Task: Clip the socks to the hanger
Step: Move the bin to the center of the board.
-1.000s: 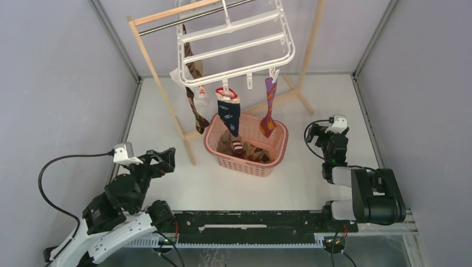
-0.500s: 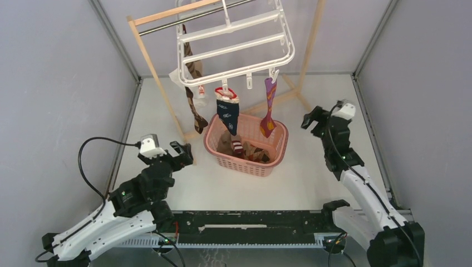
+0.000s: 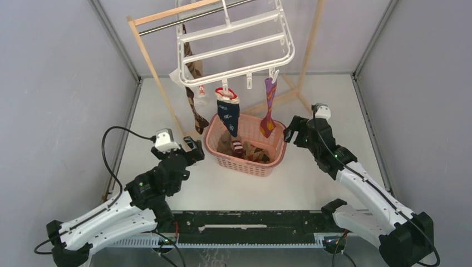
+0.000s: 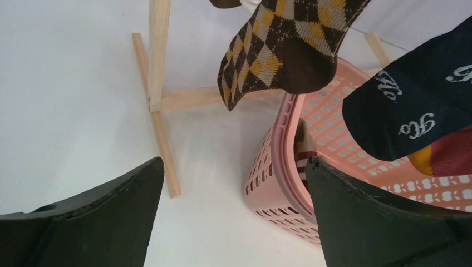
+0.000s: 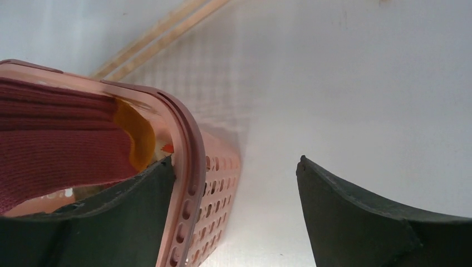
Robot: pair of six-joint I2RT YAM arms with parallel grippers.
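Note:
The white hanger hangs from the rack with three socks hanging from it: brown argyle at its left side, navy and purple along its front. More socks lie in the pink basket. My left gripper is open just left of the basket, nothing between its fingers. From the left wrist, the argyle sock and navy sock dangle above the basket. My right gripper is open, straddling the basket's right rim, its left finger beside a pinkish red sock.
A wooden rack with a metal rod carries the hanger. One of its floor feet lies just ahead of my left gripper, and other wooden feet run behind the basket. Grey walls close in both sides.
Both arms have reached forward to the basket: the left gripper moved right to its left corner, the right gripper moved left onto its right rim. The socks and hanger have not moved.

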